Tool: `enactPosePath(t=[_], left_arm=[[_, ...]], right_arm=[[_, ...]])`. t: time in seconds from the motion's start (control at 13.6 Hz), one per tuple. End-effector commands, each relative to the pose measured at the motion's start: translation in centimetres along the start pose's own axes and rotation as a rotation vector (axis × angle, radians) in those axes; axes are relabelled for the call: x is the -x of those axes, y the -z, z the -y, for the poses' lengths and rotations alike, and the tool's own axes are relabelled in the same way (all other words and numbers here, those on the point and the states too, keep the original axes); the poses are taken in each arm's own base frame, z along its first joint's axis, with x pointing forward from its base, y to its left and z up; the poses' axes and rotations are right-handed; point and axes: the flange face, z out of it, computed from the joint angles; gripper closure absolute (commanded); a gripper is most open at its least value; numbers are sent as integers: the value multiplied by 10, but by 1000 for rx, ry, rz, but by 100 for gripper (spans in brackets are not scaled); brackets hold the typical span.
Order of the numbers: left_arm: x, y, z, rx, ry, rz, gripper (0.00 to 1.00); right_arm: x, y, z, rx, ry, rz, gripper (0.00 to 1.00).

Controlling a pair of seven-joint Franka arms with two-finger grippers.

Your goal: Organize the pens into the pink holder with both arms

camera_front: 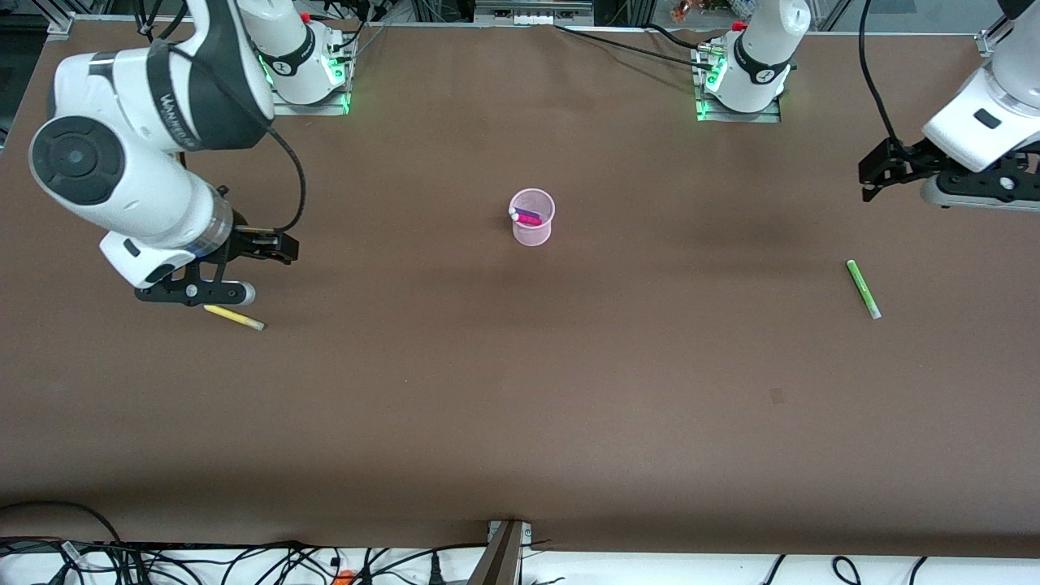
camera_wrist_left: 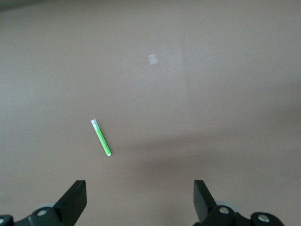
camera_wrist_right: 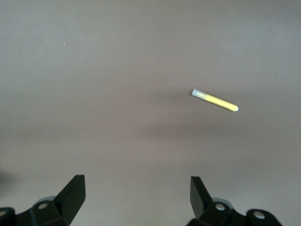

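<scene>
- The small translucent pale-pink plastic cup [camera_front: 532,218] stands upright near the middle of the brown tabletop [camera_front: 520,406], somewhat closer to the edge where the arm bases stand than to the front-camera edge.
- Two pens already sit inside it: a dark purple marker [camera_front: 525,214] and a magenta-pink marker [camera_front: 532,220], leaning against the cup's wall. By my reckoning that puts the job about halfway.
- Two pens are still out. The slim yellow marker with a pale cap [camera_front: 235,318] lies flat toward the right arm's end of the tabletop; the slim bright green marker with a pale tip [camera_front: 863,288] lies flat toward the left arm's end. Both are well apart from the cup.
- The right claw [camera_front: 276,245] hangs well up over the tabletop beside the yellow marker, its two black fingers spread wide with nothing between them; its wrist view shows the marker lying clear of the fingers, untouched.
- The left claw [camera_front: 877,175] is up over the left arm's end of the tabletop, near the green marker, fingers equally wide apart and empty.
- Each arm looks lined up for the pen on its own end, and neither grasp is made yet.
</scene>
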Motion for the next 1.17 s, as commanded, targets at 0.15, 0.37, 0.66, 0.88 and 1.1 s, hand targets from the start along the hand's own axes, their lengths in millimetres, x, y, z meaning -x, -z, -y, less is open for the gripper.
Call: enactPosePath(t=[0.15, 0.37, 0.66, 0.88, 1.1], left_arm=[[-9, 8, -9, -15, -7, -2, 0], [-13, 6, 1, -15, -5, 0, 0], [-12, 6, 5, -12, 2, 4, 0], [-12, 5, 8, -4, 10, 5, 0], [-12, 4, 9, -4, 11, 5, 0]], right_arm=[[8, -5, -34, -46, 64, 7, 1], [12, -12, -47, -58, 47, -10, 1], [6, -21, -82, -97, 3, 9, 1], [6, -20, -105, -106, -26, 2, 1], [5, -20, -119, -132, -34, -8, 1]])
